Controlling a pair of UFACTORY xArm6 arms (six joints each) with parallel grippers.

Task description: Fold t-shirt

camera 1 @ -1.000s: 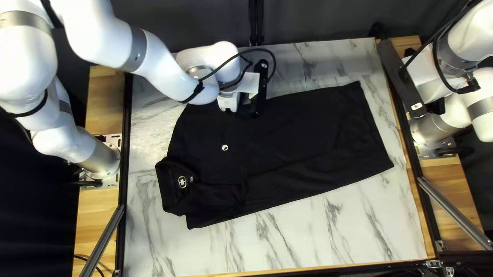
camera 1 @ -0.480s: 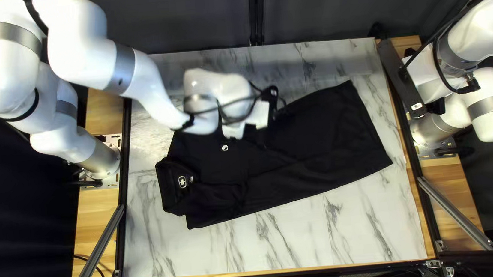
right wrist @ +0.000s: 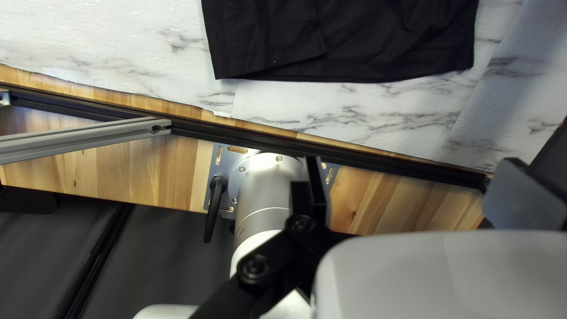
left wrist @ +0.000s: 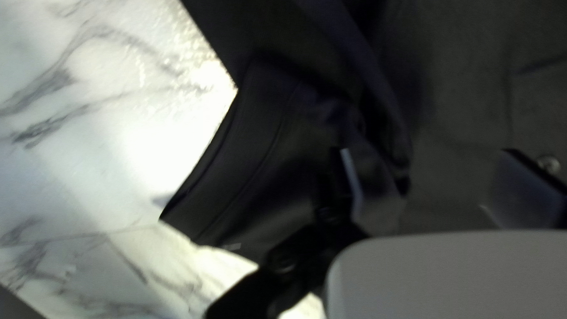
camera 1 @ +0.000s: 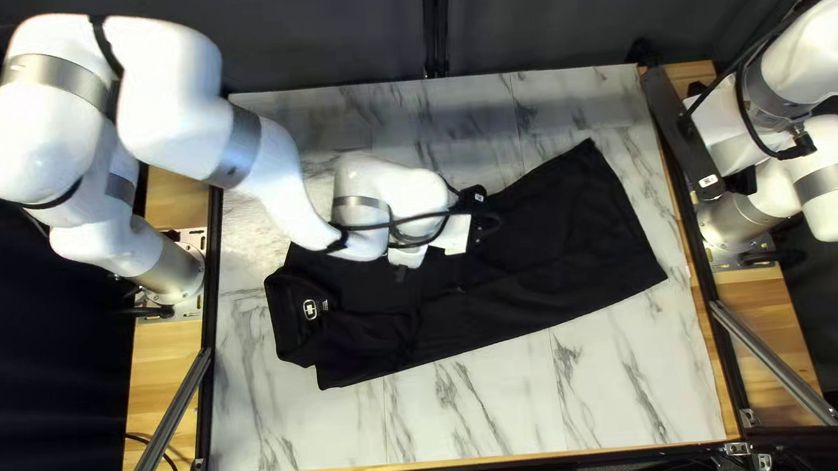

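Observation:
The black t-shirt lies on the marble-patterned table, collar at the left of the top left view, hem at the right. Over its middle is my left gripper, its fingertips hidden there. In the left wrist view my left gripper has its fingers wide apart, one in front of the sleeve; whether they touch cloth, I cannot tell. My right gripper stays off the shirt by its own base. In the right wrist view the right gripper is open with nothing between its fingers, the shirt's hem farther ahead.
My left arm crosses the far left part of the table. Metal rails frame the sides. Bare marble surface shows in front of the shirt and beyond it.
My left gripper has moved from the shirt's far edge toward the table's near edge. The shirt's far edge has shifted inward beside it, and the far hem corner slightly leftward. The right arm is unmoved.

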